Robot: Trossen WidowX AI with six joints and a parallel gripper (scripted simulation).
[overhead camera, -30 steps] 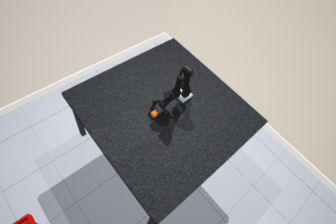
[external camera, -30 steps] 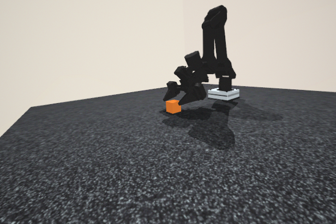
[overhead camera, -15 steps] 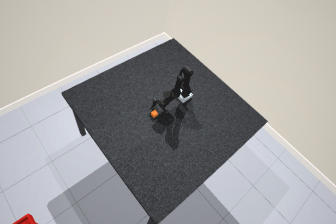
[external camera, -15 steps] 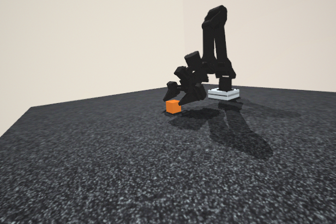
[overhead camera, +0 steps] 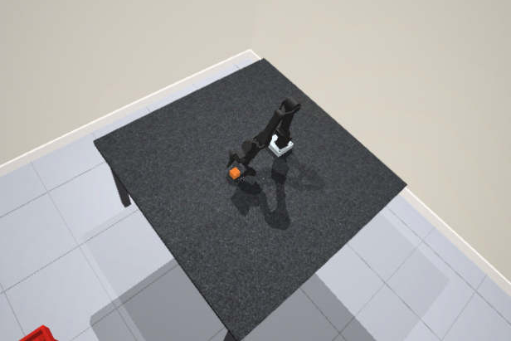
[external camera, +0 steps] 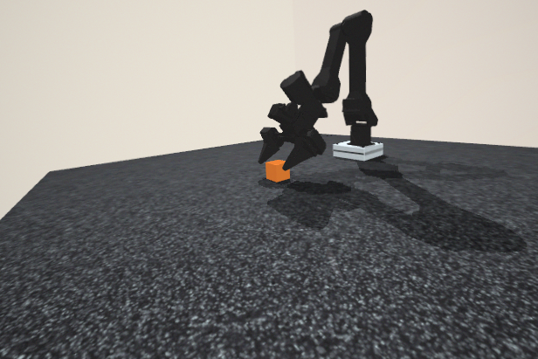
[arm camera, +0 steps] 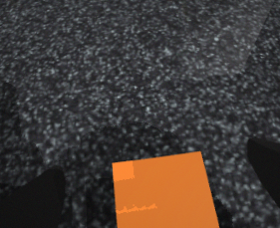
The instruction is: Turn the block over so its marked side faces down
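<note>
The orange block (overhead camera: 235, 174) (external camera: 277, 171) (arm camera: 166, 192) rests level on the dark table (overhead camera: 178, 131) (external camera: 224, 269) (arm camera: 137, 48). Its top and the side faces that show are plain orange, with patches of light and shade. No dark mark shows in any view; its underside and the sides turned away are hidden. My gripper (overhead camera: 233, 172) (external camera: 272, 166) (arm camera: 156, 161) is open and holds nothing. It slants down from the arm's side, its fingertips low near the top of the block. In the wrist view, one finger stands on each side of the block, with gaps between.
The arm's white base (overhead camera: 280, 146) (external camera: 357, 151) stands on the table behind the gripper. The arm casts shadows across the table. A red container (overhead camera: 40, 332) is on the floor beyond the table, at the lower left of the top view.
</note>
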